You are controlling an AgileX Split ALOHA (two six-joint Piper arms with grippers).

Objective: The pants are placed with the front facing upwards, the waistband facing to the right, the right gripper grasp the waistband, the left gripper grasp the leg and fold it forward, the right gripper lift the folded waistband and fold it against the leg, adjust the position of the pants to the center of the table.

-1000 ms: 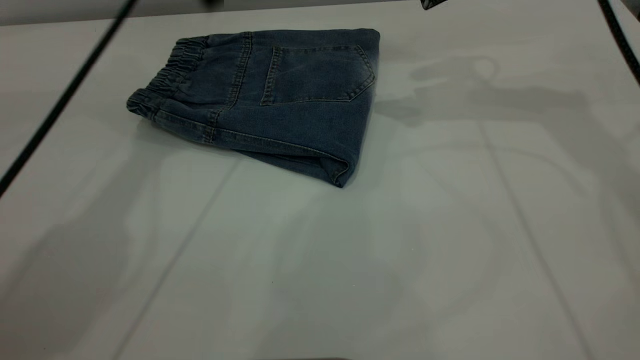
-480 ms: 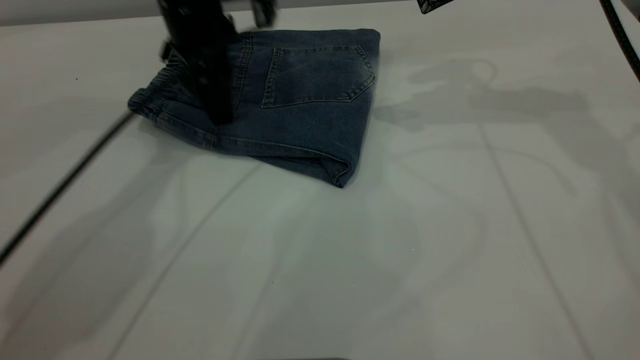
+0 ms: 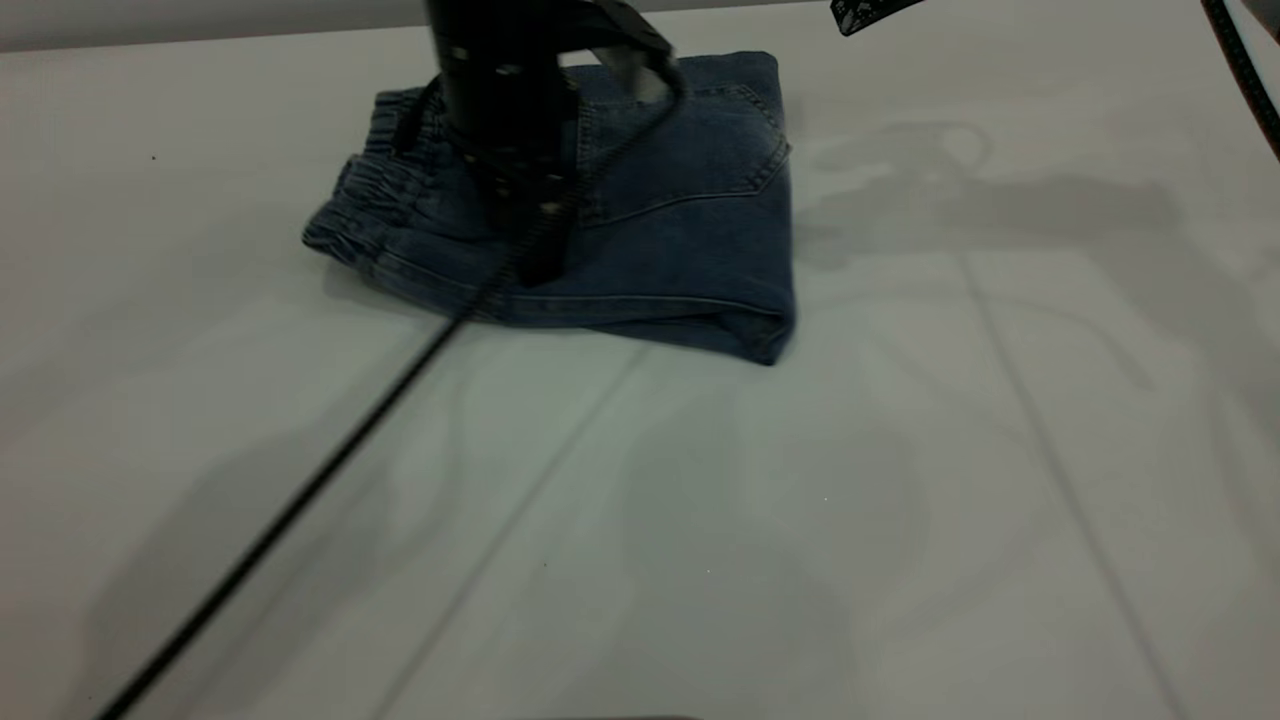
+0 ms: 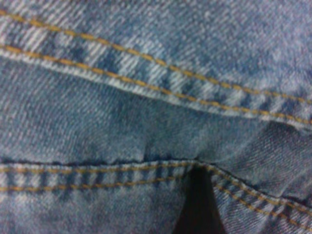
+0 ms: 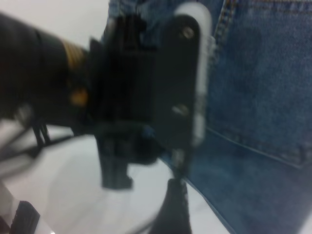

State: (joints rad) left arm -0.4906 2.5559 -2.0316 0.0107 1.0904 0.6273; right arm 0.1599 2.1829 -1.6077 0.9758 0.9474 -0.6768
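The folded blue denim pants (image 3: 690, 220) lie on the far part of the white table (image 3: 900, 500), back pocket (image 3: 725, 150) up and the gathered waistband (image 3: 365, 195) at their left end. My left gripper (image 3: 545, 265), trailing its braided cable (image 3: 300, 500), stands upright and presses down on the pants near the waistband. In the left wrist view its dark tip (image 4: 197, 204) is shut and sits against a stitched seam of the denim (image 4: 146, 122). Only a corner of my right gripper (image 3: 862, 12) shows, high above the table's far right. The right wrist view shows the left arm's black body (image 5: 146, 97) over the pants (image 5: 263, 97).
The left arm's cable runs diagonally across the near-left table to the front edge. A second black cable (image 3: 1240, 70) crosses the far right corner. The wall edge (image 3: 200, 35) lies just behind the pants.
The left gripper came in from the far left and landed on the pants. The pants have slid right and turned slightly with it. The right gripper has barely moved.
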